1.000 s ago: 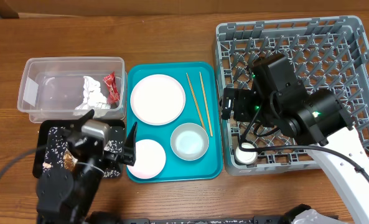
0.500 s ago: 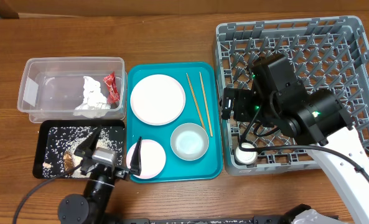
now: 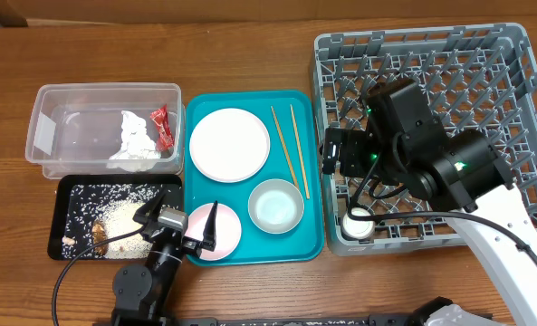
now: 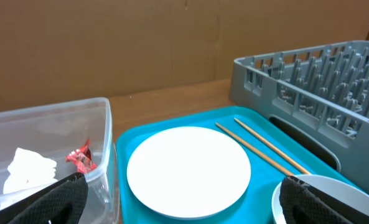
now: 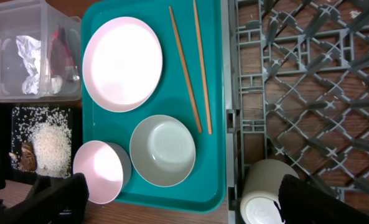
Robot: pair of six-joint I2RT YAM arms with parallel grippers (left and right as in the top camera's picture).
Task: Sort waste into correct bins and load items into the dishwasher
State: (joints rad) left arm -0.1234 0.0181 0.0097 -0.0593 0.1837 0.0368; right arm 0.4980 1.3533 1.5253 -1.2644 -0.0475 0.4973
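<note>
Spread wide, the left claw (image 3: 179,222) hangs at the teal tray's (image 3: 286,246) near-left corner with the small pinkish bowl (image 3: 228,232) just to its right, much nearer than the right claw (image 3: 330,152), also spread, at the dish rack's (image 3: 522,72) left edge.

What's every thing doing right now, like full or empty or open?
clear tub: holds napkin and red wrapper
black tray: holds rice scraps
large plate: empty, on teal tray
small pink bowl: empty, on teal tray
bowl: upright, empty
chopsticks: lying side by side
cup: inside dish rack
left gripper: open, empty
right gripper: open, empty
</note>
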